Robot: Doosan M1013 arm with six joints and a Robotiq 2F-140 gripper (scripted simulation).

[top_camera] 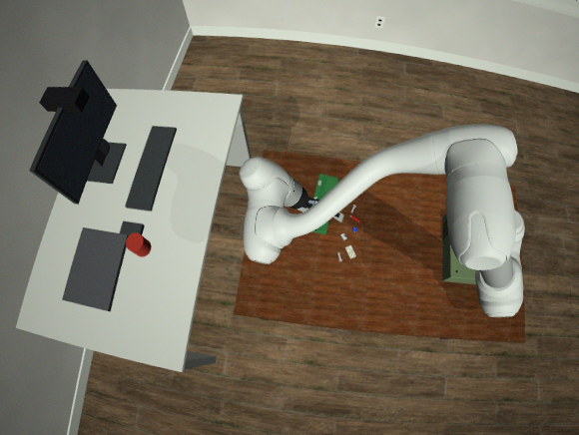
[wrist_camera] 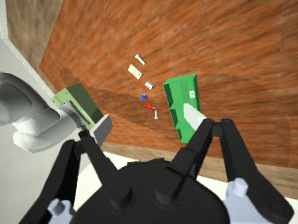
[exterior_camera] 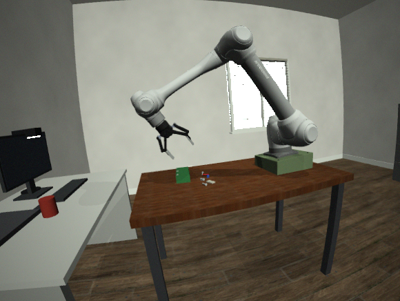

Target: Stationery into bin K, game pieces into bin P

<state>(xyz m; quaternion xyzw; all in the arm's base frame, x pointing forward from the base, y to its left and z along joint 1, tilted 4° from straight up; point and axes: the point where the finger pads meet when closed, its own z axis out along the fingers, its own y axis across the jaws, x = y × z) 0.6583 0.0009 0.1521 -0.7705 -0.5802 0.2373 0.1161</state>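
Jaws spread wide, empty, high over the brown wooden desk [exterior_camera: 221, 204]. I judge the small red pen-like stick [wrist_camera: 149, 107], mid-desk beside the green bin [wrist_camera: 182, 102], light and stiff; grip mid-length.

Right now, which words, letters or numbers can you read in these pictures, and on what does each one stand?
None can be read.
Green bin: a small white label, too blurred to read.
Upper arm: dark lettering, too small to read.
Small beige piece: marks too small to read.
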